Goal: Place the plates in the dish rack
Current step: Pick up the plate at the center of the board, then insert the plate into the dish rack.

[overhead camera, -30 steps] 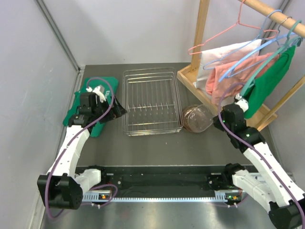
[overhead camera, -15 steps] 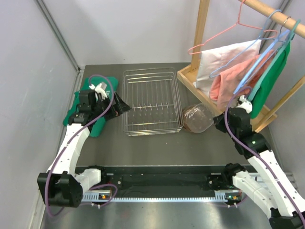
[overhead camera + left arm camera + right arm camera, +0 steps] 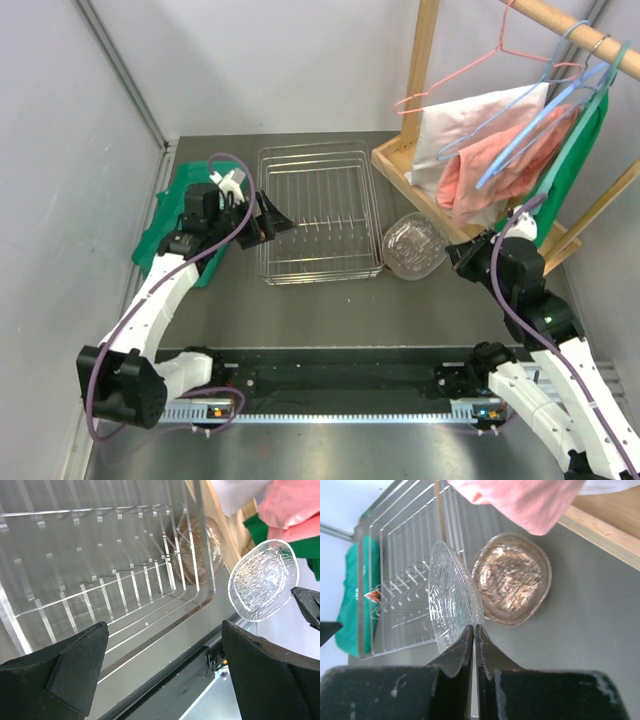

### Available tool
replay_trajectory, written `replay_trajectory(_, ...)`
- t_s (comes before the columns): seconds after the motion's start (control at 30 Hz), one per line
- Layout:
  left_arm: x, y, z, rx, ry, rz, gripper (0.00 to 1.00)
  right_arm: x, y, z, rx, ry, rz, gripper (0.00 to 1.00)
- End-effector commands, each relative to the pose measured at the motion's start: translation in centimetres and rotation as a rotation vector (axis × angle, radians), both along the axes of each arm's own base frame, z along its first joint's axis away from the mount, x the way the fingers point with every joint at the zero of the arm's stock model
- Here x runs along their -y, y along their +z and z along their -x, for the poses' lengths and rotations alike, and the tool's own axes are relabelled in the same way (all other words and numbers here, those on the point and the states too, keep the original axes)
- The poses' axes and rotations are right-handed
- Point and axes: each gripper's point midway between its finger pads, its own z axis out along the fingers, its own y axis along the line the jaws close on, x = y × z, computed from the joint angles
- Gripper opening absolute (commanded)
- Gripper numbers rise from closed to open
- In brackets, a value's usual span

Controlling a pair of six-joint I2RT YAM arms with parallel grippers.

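Observation:
The silver wire dish rack (image 3: 320, 210) sits mid-table with no plates in it. My right gripper (image 3: 453, 257) is shut on the rim of a clear textured glass plate (image 3: 412, 246), held tilted on edge above the table just right of the rack. In the right wrist view the fingertips (image 3: 468, 636) pinch this plate (image 3: 449, 595), and a brown-tinted plate (image 3: 512, 580) lies flat on the table beyond it. My left gripper (image 3: 268, 222) hovers open over the rack's left side with nothing between its jaws (image 3: 165, 665). From there I see the clear plate (image 3: 262, 580) and the brown plate (image 3: 200, 547).
A green cloth (image 3: 165, 235) lies left of the rack. A wooden clothes stand (image 3: 425, 90) with hangers and hanging clothes (image 3: 500, 140) fills the right rear, its base beam (image 3: 410, 180) close to the plates. Grey walls close in the left and back.
The right gripper has lifted the clear plate off the brown one and tilted it up. The left arm has swung right, from over the green cloth to the rack's left edge.

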Motion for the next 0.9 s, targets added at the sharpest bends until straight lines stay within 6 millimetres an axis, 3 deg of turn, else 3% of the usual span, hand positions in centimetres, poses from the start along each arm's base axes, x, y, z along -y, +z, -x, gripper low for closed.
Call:
replay_trajectory(0.0,2.6,2.2,-1.0,0.077,-0.046,0.070,0.99,-1.6,3.6,0.2,0.105,0.069,-0.083,0.00)
replay_trajectory(0.17,4.9,2.6,-1.4,0.100,-0.078,0.113,0.99,-2.9,4.1,0.6,0.118,0.150,-0.109,0.00)
replay_trajectory(0.57,10.1,1.6,-1.6,0.099,-0.163,0.172,0.99,-5.8,5.7,1.1,0.145,0.293,-0.200,0.00)
replay_trajectory(0.73,13.0,2.3,-0.5,0.106,-0.240,0.233,0.99,-6.4,5.3,1.0,0.138,0.314,-0.225,0.00)
replay_trajectory(0.87,15.7,1.6,0.9,0.081,-0.320,0.261,0.99,-6.7,5.0,0.6,0.134,0.317,-0.235,0.00)
